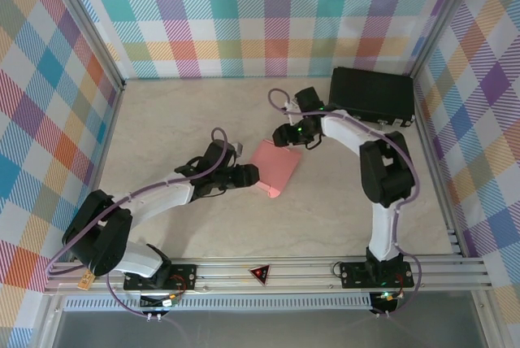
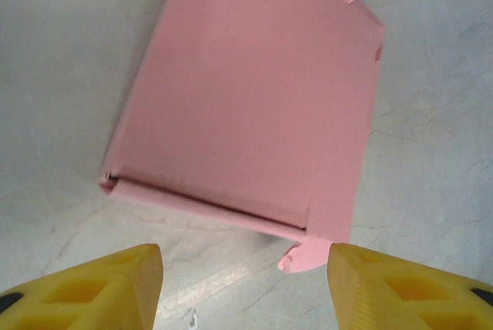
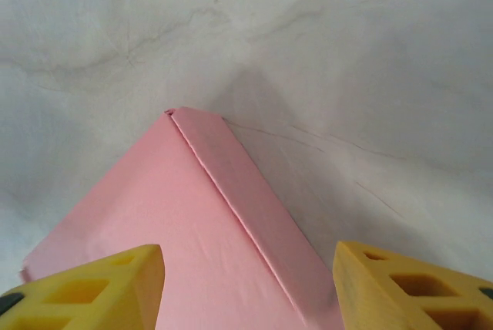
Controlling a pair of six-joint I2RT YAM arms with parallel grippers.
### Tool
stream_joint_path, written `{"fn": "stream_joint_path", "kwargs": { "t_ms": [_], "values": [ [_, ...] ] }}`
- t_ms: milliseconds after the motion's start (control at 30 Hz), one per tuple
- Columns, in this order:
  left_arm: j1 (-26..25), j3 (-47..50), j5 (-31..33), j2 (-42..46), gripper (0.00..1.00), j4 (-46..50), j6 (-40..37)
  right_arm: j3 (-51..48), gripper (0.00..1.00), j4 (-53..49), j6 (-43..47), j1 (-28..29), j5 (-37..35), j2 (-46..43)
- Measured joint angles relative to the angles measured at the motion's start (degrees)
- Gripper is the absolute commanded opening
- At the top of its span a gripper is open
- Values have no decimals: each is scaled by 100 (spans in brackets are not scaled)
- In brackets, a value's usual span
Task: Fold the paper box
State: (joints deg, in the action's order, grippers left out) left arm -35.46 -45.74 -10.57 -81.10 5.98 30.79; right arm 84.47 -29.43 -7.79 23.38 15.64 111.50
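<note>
I have the salmon-pink thin cardboard paper box (image 1: 275, 167) lying flat near the middle of the pale marbled counter (image 1: 179, 120), between the two arms, with one narrow side flap folded over along a crease. My left pincer (image 1: 248, 175) hovers above the box's near-left edge. In the left wrist view its yellow fingers (image 2: 131, 280) are spread wide with nothing pinched between them. The box's folded edge and a small loose tab lie just beyond the tips, apart from them. My right pincer (image 1: 284, 135) is at the box's far corner. In the right wrist view its yellow fingers (image 3: 115, 284) are also spread wide, and the pink sheet runs between them with the creased flap pointing away towards bare counter. The left-hand finger overlaps the cardboard in that view, but I cannot tell whether either tip touches it, and neither side is pinching it. A black rectangular hard case (image 1: 371, 94) sits at the far right corner of the counter, well apart from the box.
</note>
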Motion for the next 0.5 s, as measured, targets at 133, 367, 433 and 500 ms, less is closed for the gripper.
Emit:
{"fn": "stream_joint_path", "kwargs": {
  "t_ms": [133,367,433,500],
  "values": [
    [481,-782,-317,-474,56,275,-684,-763,63,238,-391,-269,22,-1003],
    [1123,-2081,-1141,-2074,44,586,-1613,-2450,59,962,-1578,-271,518,-1910],
    [1191,-2210,-1331,-2352,44,654,-1766,-3032,58,1453,-2063,-258,713,-1923],
    [1233,-2269,-1491,-2524,43,730,-1891,-3532,57,1878,-2511,-238,916,-1917]
  ]
}}
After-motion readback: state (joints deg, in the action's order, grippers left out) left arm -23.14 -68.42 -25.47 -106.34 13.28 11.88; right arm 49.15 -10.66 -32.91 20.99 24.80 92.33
